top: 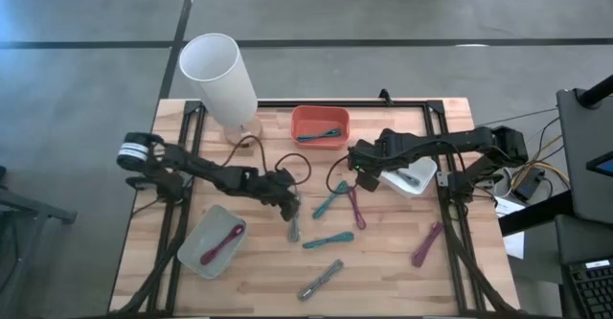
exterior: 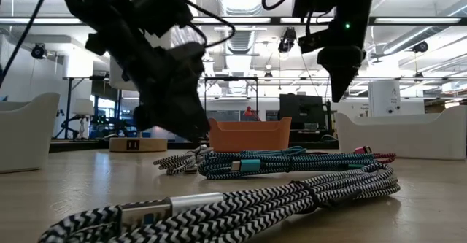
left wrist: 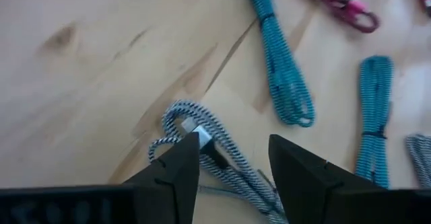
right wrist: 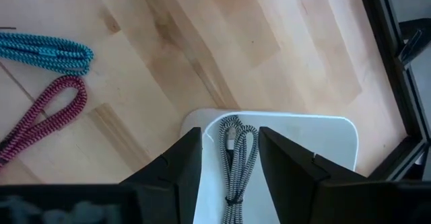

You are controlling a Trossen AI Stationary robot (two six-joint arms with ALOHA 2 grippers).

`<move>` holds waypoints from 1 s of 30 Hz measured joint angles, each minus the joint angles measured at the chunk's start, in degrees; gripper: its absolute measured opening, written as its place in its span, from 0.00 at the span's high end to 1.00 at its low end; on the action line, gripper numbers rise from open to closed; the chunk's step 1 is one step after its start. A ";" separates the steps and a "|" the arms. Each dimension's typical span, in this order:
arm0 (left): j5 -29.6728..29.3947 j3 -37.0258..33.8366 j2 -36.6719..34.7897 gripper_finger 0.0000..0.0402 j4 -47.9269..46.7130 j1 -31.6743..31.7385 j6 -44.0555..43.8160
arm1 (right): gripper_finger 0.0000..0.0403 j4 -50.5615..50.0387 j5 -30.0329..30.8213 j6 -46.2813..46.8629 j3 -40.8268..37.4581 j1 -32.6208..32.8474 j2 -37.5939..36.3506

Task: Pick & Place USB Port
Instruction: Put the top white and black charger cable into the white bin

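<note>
I see my left gripper [left wrist: 232, 158] low over a black-and-white braided cable [left wrist: 202, 150] on the wooden table [top: 383, 271], fingers spread apart, the cable lying between them, unclamped. My right gripper [right wrist: 229, 158] hangs above the white tray [right wrist: 316, 140], fingers parted and empty, a second black-and-white cable [right wrist: 237, 157] coiled inside it. No brand or lettering is readable anywhere.

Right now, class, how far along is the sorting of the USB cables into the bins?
Done: one teal cable in the orange bin, one magenta cable in the grey bin, one black-and-white cable in the white bin beneath the open right gripper. In hand: nothing held; the open left gripper straddles a black-and-white cable on the table. Left: about six loose cables.
</note>
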 joint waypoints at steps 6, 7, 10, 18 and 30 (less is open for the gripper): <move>-0.07 -0.05 3.55 0.58 -0.27 0.00 -3.71 | 0.65 0.31 0.02 -0.02 -1.16 0.00 0.00; -0.11 -0.07 3.95 0.58 -0.21 0.00 -3.82 | 0.65 0.33 0.02 0.00 -1.37 0.00 0.00; -0.44 -0.01 4.81 0.58 0.06 0.00 -3.87 | 0.66 0.56 0.00 0.02 -1.72 0.00 0.00; -0.50 0.02 5.78 0.69 0.57 0.04 -1.04 | 0.65 2.62 -0.01 0.24 -2.14 0.00 0.00; -1.33 0.63 4.91 0.94 1.04 0.28 4.42 | 0.70 19.76 -10.12 -8.33 -1.59 1.59 -0.57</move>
